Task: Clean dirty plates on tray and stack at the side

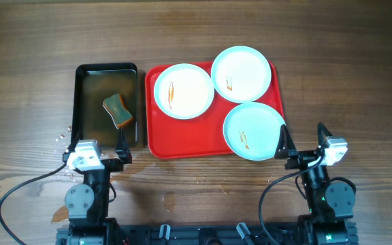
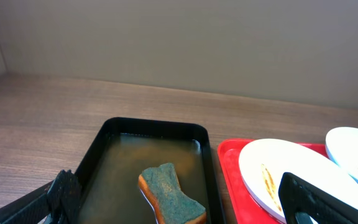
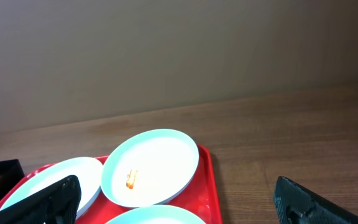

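Three pale blue plates lie on the red tray [image 1: 182, 139]: one at the left [image 1: 184, 90], one at the back right [image 1: 241, 73], one at the front right [image 1: 253, 131]. Each has a small orange-brown smear. My left gripper [image 1: 99, 151] is open and empty at the front of the table, below the black tray. My right gripper [image 1: 305, 141] is open and empty, just right of the front right plate. In the left wrist view the left plate [image 2: 303, 177] shows beside my finger. In the right wrist view the back right plate [image 3: 151, 167] lies ahead on the red tray [image 3: 209, 186].
A black tray [image 1: 87, 102] of brownish water stands left of the red tray, with a blue-and-orange sponge [image 1: 118, 111] in it; the sponge also shows in the left wrist view [image 2: 169, 194]. Bare wood table lies to the right [image 1: 346, 88] and behind.
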### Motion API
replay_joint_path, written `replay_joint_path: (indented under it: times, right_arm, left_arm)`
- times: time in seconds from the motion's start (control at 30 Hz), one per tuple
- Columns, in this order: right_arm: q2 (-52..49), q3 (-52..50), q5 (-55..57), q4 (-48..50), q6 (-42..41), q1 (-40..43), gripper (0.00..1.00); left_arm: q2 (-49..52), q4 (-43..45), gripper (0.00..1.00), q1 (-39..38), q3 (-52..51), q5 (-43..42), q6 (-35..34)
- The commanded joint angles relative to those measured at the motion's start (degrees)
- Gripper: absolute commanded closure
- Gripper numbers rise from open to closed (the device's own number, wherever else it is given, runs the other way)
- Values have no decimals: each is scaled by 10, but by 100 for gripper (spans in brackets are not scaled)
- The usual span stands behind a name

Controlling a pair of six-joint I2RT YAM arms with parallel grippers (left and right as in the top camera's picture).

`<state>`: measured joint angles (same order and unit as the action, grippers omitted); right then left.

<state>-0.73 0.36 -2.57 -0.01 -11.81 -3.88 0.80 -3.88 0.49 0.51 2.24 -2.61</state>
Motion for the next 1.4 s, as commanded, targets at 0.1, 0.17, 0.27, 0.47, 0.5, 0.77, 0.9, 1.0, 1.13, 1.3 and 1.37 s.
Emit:
replay_joint_path:
  times: [0.1, 0.17, 0.27, 0.47, 0.5, 0.77, 0.9, 1.0, 1.13, 1.3, 1.37]
  right_arm:
    - [1, -1, -7, 1, 9, -2, 0]
    - [1, -1, -7, 1, 9, -2, 0]
    - [1, -1, -7, 1, 9, -2, 0]
    - [0, -1, -9, 1, -21, -2, 0]
    - [-1, -1, -9, 1, -39, -2, 0]
    - [-1, -1, -9, 4, -97, -2, 0]
    - [-1, 0, -33, 13, -113, -2, 0]
    - [-1, 17, -59, 25, -111, -2, 0]
    - [-11, 66, -83, 25, -107, -2, 0]
    - [-78, 138, -111, 25, -107, -2, 0]
    - [-119, 169, -128, 25, -107, -2, 0]
  left_arm:
    - [-4, 0, 0, 4, -2, 8, 5]
    - [-4, 0, 0, 4, -2, 8, 5]
    - [-4, 0, 0, 4, -2, 8, 5]
    - [-4, 0, 0, 4, -2, 7, 5]
    - [-4, 0, 0, 4, -2, 7, 5]
    - [-4, 1, 0, 4, -2, -10, 4]
    - [-4, 4, 0, 4, 0, -70, -44]
    - [-4, 3, 0, 4, 31, -70, -128]
    - [19, -44, 0, 4, 113, -70, -133]
    - [129, -119, 0, 4, 244, -69, -133]
    - [190, -146, 0, 4, 300, -70, -133]
